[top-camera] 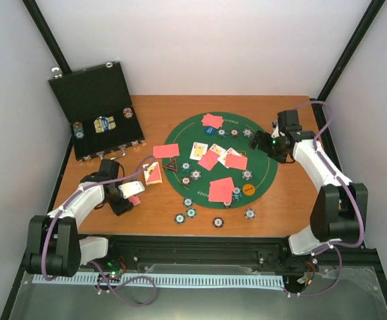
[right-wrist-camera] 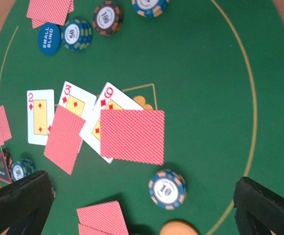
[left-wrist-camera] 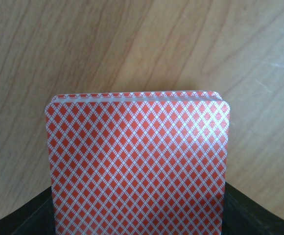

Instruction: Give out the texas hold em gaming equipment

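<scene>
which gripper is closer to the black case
Left. The left gripper, holding a stack of cards, sits just in front of the black case; the right gripper is across the green mat, at its right edge.

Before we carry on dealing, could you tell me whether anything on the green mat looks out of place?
Yes. On the green mat, a tilted red-backed card and a second red-backed card lie across the face-up diamonds (two, three, nine), partly hiding them; that row is itself fanned crookedly.
</scene>
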Robot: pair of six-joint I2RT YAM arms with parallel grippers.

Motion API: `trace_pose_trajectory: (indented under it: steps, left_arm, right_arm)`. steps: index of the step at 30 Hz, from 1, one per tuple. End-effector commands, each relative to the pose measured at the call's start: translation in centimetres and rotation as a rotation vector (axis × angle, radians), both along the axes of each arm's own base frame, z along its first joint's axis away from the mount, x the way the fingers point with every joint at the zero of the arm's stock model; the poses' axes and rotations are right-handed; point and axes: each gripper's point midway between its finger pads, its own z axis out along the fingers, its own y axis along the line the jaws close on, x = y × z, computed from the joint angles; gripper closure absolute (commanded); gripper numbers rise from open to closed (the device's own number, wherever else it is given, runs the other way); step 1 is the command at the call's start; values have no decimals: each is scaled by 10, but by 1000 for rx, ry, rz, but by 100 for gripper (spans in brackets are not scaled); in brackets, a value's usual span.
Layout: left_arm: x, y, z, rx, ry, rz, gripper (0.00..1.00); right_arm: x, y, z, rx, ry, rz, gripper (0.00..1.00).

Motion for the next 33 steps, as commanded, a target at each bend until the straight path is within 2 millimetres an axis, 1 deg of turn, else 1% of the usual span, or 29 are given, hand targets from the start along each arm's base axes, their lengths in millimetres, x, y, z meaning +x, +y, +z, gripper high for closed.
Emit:
trace_pose_trajectory:
  steps: [1, 2, 4, 5, 9, 12, 13, 15, 16, 17, 18, 19, 20, 23, 25, 26, 28, 30, 33]
  left_arm:
    - [24, -1, 1, -21, -58, 52, 70]
    - [25, -1, 0, -20, -52, 59, 66]
    - [28, 0, -1, -20, -48, 71, 55]
    - [27, 0, -2, -20, -44, 73, 51]
    - [23, 1, -5, -12, -41, 62, 46]
    - [19, 1, -3, -11, -27, 55, 38]
    - [19, 0, -1, -14, -27, 52, 33]
    - [16, -1, 5, -18, -23, 43, 19]
    - [14, -2, 9, -24, -21, 32, 14]
    - [12, -3, 13, -28, -19, 22, 12]
    - [11, -4, 18, -30, -22, 17, 6]
    - [10, -4, 22, -32, -22, 9, 2]
    - [9, -5, 27, -34, -25, 2, 1]
    - [9, -6, 40, -38, -29, -6, 0]
    - [18, -8, 53, -58, -65, 21, 0]
    - [24, -11, 62, -78, -93, 39, 0]
    - [40, -16, 84, -125, -159, 90, 0]
    - [66, -17, 110, -174, -257, 171, 0]
    - [101, -20, 148, -277, -409, 304, 0]
  right_arm:
    - [-16, -22, 6, -95, -42, -52, 0]
    - [-19, -24, 8, -104, -56, -56, 0]
    - [-23, -26, 15, -117, -88, -55, 0]
    - [-24, -28, 15, -123, -91, -57, 0]
    - [-25, -32, 19, -146, -102, -71, 0]
    - [-23, -33, 23, -150, -107, -74, 0]
    - [-23, -33, 24, -150, -110, -74, 0]
    - [-22, -33, 26, -148, -112, -72, 0]
    - [-21, -32, 28, -147, -114, -72, 0]
    - [-20, -32, 28, -147, -115, -72, 0]
    - [-19, -32, 29, -148, -117, -70, 0]
    - [-18, -32, 30, -149, -116, -70, 0]
    - [-18, -33, 29, -150, -113, -69, 0]
    - [-15, -35, 30, -159, -116, -73, 0]
    - [-13, -39, 30, -175, -121, -87, 0]
    - [-12, -44, 31, -196, -127, -102, 0]
    - [-10, -61, 33, -262, -143, -158, 0]
    - [-9, -81, 37, -340, -193, -227, 0]
    - [-12, -108, 48, -470, -362, -307, 0]
